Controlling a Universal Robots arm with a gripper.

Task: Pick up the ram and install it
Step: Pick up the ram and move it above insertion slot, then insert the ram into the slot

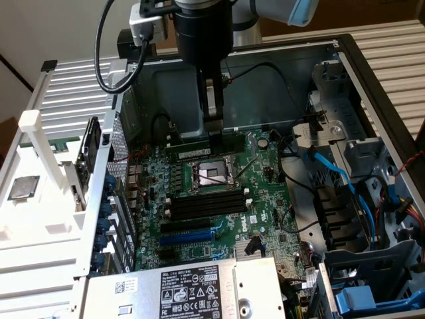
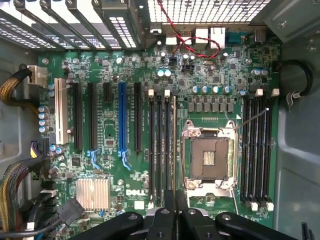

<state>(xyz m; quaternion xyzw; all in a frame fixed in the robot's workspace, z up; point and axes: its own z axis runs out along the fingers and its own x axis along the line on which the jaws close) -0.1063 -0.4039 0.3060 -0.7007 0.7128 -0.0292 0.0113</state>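
1. Open computer case (image 1: 265,80), metal walls fencing motherboard (image 1: 265,196); cables (image 1: 335,176) and drive cage (image 1: 372,259) crowding the exterior view's right.
2. Clenched pincer (image 1: 214,131) grasping the ram (image 1: 192,145) edgewise, just beside CPU socket (image 1: 209,174), alongside black memory slots (image 2: 159,150).

arm (image 1: 202,26) hangs from top centre of the exterior frame, wrist vertical. gripper (image 1: 214,129) points straight down, fingers (image 2: 164,222) nearly together, pinching the ram (image 1: 189,144) edge-on.
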